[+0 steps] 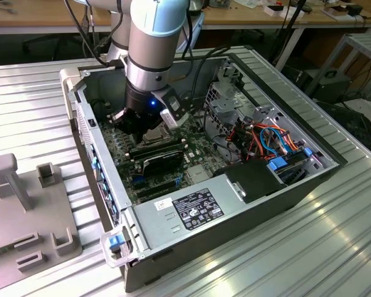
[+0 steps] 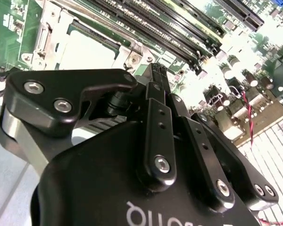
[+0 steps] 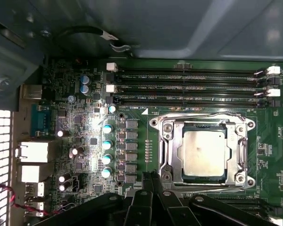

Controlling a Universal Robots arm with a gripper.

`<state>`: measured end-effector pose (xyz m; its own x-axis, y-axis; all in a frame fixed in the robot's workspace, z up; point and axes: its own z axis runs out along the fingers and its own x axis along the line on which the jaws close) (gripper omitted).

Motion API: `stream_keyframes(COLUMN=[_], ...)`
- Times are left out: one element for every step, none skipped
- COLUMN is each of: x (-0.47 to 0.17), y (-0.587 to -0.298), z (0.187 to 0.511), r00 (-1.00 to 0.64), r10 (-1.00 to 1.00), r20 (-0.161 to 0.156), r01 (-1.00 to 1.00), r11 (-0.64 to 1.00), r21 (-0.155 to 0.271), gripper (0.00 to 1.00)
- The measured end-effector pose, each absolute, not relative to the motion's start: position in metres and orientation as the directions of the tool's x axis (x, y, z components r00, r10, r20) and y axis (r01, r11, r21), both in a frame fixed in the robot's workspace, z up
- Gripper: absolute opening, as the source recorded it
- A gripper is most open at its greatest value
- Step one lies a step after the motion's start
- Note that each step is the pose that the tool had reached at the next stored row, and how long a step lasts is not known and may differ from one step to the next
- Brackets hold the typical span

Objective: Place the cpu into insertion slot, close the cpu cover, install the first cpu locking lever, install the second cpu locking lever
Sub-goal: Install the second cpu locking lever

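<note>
Hovering my gripper [image 3: 148, 181] with its jaws pinched together on nothing beside the insertion slot [image 3: 166, 141], where the cpu [image 3: 202, 151] sits under the lowered cpu cover [image 3: 239, 155], I risk scraping nearby board parts.

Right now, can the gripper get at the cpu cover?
Probably yes. The gripper sits just beside the cpu cover, which lies flat over the cpu, and nothing stands between them. The memory slots lie along the cover's far side.
</note>
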<state>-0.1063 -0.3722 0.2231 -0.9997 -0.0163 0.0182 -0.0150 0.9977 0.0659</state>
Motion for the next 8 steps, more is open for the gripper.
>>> stream_keyframes(x=[-0.1063,-0.1063,-0.1063,-0.1063,-0.1064,-0.1063,-0.1063,-0.1063], y=[-0.3721,-0.3721,-0.3721,-0.3720,-0.3720,-0.3719,-0.3719,-0.3719], z=[0.2242,0.2255,0.2261,0.2262,0.2265,0.2268,0.2269,0.2269], r00=[-1.000,-1.000,-1.000,-1.000,-1.000,-1.000,-1.000,-1.000], r10=[-0.016,-0.016,-0.016,-0.016,-0.016,-0.016,-0.016,-0.016], r20=[0.018,0.018,0.018,0.018,0.018,0.018,0.018,0.018], r01=[-0.015,-0.015,-0.015,-0.015,-0.015,-0.015,-0.015,-0.015], r11=[0.998,0.998,0.998,0.998,0.998,0.998,0.998,0.998], r21=[0.066,0.066,0.066,0.066,0.066,0.066,0.066,0.066], gripper=[0.11,0.11,0.11,0.11,0.11,0.11,0.11,0.11])
